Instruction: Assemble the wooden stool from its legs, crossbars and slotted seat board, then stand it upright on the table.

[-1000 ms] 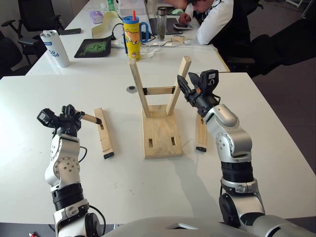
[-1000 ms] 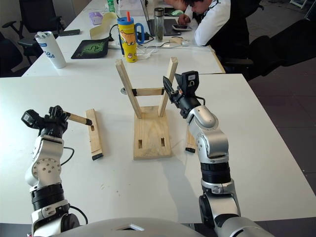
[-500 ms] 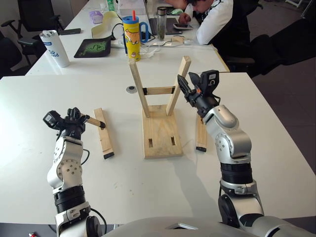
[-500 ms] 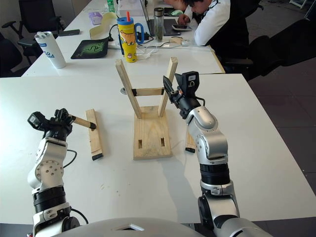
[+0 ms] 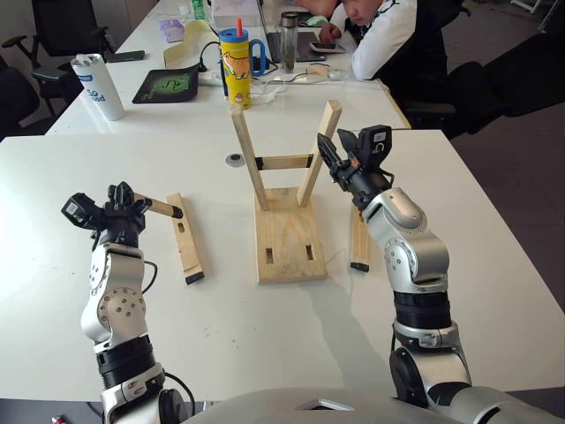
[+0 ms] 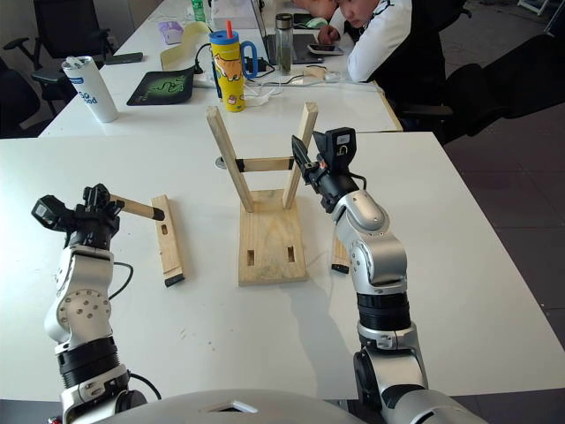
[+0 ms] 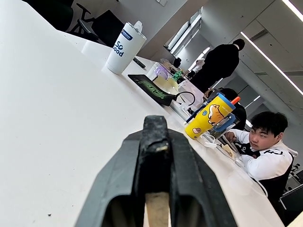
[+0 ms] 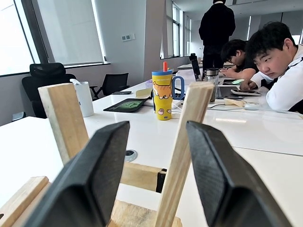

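Note:
The slotted seat board [image 5: 288,237] lies flat at the table's centre. Two legs [image 5: 248,155] stand up from its far end, joined by a crossbar [image 5: 284,162]. My right gripper [image 5: 332,147] is open, its fingers either side of the right-hand standing leg [image 8: 182,156] without touching it. One loose leg [image 5: 186,237] lies left of the board, another [image 5: 358,238] to its right. My left gripper [image 5: 124,206] is shut on a short crossbar [image 5: 164,208], held above the table with its dark tip over the left loose leg's far end.
A round cable grommet [image 5: 234,160] sits in the table behind the stool. On the adjoining far table stand a yellow tumbler [image 5: 235,67], a white cup [image 5: 98,86] and a green mat [image 5: 168,84], with a person seated at it.
My left gripper swung the crossbar towards the loose leg, then drew back left; the crossbar now sits more level. The right arm has not moved.

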Action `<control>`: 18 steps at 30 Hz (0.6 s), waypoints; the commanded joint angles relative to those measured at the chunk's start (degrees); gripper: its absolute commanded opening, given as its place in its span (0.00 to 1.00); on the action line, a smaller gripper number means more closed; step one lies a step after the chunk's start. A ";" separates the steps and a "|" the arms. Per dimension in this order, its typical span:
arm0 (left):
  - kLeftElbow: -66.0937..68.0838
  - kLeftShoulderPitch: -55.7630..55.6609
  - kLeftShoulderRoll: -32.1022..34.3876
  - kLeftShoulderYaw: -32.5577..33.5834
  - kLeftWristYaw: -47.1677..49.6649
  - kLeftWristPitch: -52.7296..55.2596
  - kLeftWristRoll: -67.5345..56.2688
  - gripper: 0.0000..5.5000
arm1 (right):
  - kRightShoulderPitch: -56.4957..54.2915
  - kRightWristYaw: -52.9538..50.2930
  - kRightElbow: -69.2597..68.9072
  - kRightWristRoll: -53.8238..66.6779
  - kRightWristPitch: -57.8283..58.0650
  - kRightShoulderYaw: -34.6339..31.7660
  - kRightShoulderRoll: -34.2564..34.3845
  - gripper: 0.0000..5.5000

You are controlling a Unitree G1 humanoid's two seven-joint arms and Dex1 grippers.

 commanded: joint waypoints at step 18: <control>5.77 0.66 -0.29 -2.24 -2.09 -3.43 7.94 0.07 | -1.20 0.05 1.46 -0.71 -0.44 -0.57 -0.86 0.40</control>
